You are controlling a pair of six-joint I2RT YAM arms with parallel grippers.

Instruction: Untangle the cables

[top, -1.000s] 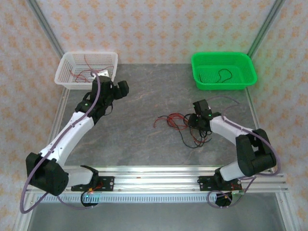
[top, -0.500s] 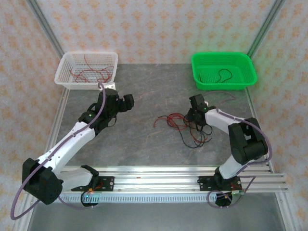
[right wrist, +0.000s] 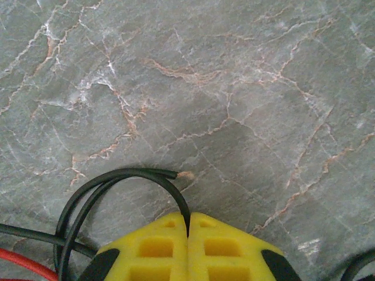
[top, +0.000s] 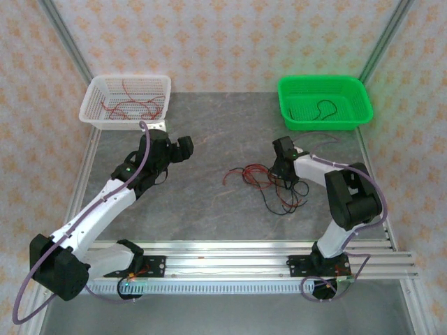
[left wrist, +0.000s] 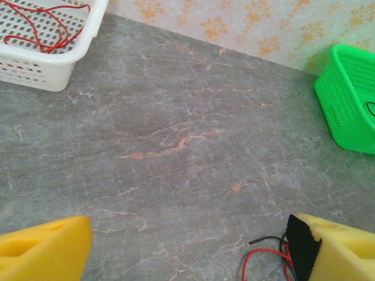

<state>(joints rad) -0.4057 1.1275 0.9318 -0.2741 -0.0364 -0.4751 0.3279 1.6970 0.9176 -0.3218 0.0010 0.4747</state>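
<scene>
Top view: the cables (top: pixel 269 183) lie on the table (top: pixel 209 209), a light, limp snarl, probably best taken by a loose end. The white basket (top: pixel 126 120) holds red strands (top: pixel 129 106). The green basket (top: pixel 325 125) holds one black loop (top: pixel 325 108).

Left wrist: the left pincer (left wrist: pixel 181 252) gapes wide and empty.

Right wrist: the right pincer (right wrist: pixel 187 228) is clamped on a black strand (right wrist: pixel 126 174).

We count two baskets: one white basket (top: pixel 119 125) and one green basket (top: pixel 321 124). One black cable (top: pixel 324 109) lies in the green, a few red cables (top: pixel 129 108) in the white. One snarl of cables (top: pixel 269 183) sits on the table (top: pixel 209 209), too tangled to number. There are two arms: left arm (top: pixel 98 209) and right arm (top: pixel 346 199).
</scene>
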